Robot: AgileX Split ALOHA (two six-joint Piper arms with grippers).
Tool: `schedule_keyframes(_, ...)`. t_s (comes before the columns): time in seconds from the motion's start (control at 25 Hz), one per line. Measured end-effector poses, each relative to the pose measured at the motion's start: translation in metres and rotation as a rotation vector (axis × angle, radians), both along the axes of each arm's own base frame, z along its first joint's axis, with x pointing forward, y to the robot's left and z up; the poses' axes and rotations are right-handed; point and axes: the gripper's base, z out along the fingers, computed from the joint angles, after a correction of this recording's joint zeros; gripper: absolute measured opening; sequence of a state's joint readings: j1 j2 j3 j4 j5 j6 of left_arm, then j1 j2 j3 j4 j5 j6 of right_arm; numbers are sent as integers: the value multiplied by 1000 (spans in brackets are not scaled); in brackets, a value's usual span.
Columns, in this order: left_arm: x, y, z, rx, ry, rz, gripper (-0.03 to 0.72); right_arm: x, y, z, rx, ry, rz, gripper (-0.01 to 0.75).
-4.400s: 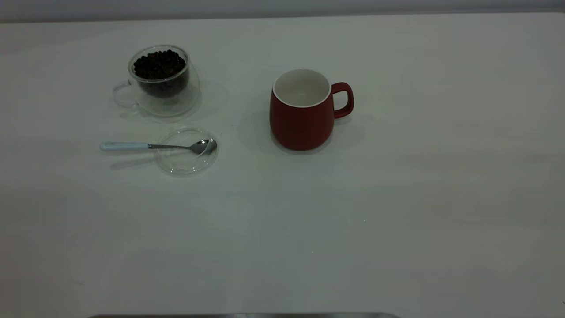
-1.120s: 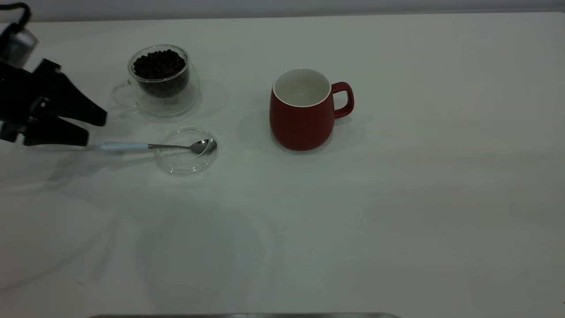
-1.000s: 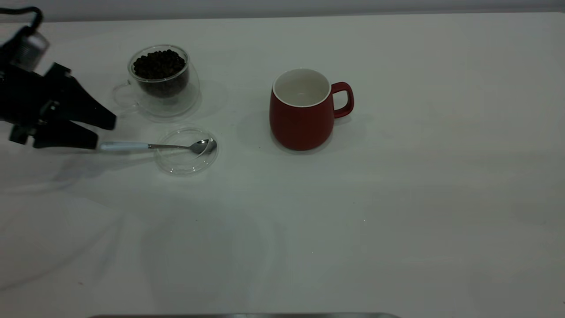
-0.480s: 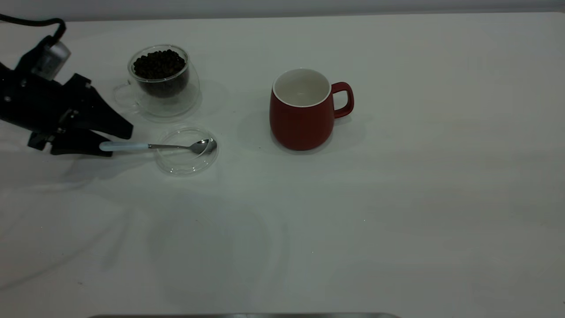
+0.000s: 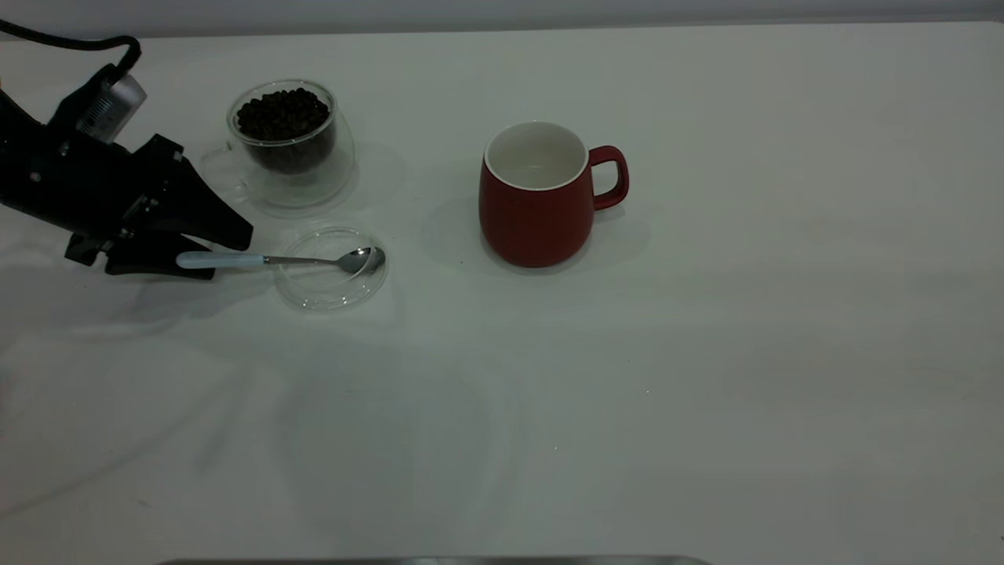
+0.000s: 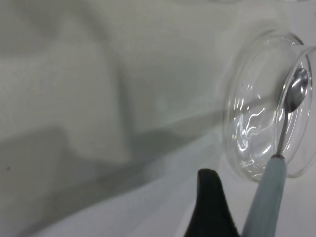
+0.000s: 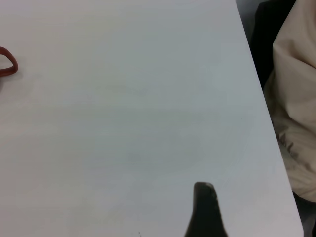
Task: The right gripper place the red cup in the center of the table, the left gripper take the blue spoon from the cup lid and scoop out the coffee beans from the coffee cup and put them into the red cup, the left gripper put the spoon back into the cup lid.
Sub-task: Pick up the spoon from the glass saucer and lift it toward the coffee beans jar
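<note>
The red cup (image 5: 538, 196) stands upright near the middle of the table (image 5: 706, 353), handle to the right; a bit of that handle (image 7: 8, 64) shows in the right wrist view. The blue spoon (image 5: 227, 260) lies with its metal bowl (image 6: 296, 94) in the clear cup lid (image 5: 333, 271). My left gripper (image 5: 232, 251) is open, one jaw on each side of the pale handle (image 6: 266, 202), low over the table. Behind the lid stands the glass coffee cup (image 5: 286, 149), full of coffee beans (image 5: 282, 114). My right gripper (image 7: 252, 222) hangs open over bare table at the right edge.
A person's beige sleeve (image 7: 296, 98) is just beyond the table's right edge (image 7: 256, 84). A dark strip (image 5: 431, 560) runs along the front edge in the exterior view. Bare white table stretches in front of and to the right of the red cup.
My left gripper came in from the left edge and slid right, open, until its jaws straddle the spoon's handle. Spoon, lid, cups have not moved.
</note>
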State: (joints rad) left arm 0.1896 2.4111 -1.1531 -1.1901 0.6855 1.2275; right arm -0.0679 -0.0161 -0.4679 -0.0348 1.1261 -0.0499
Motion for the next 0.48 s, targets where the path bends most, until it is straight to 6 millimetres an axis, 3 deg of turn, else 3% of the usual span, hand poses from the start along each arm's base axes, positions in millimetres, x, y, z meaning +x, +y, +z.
schedule_keyframes(0.48, -1, 0, -1, 7, 14, -8, 588, 0, 0, 0, 0, 0, 0, 590)
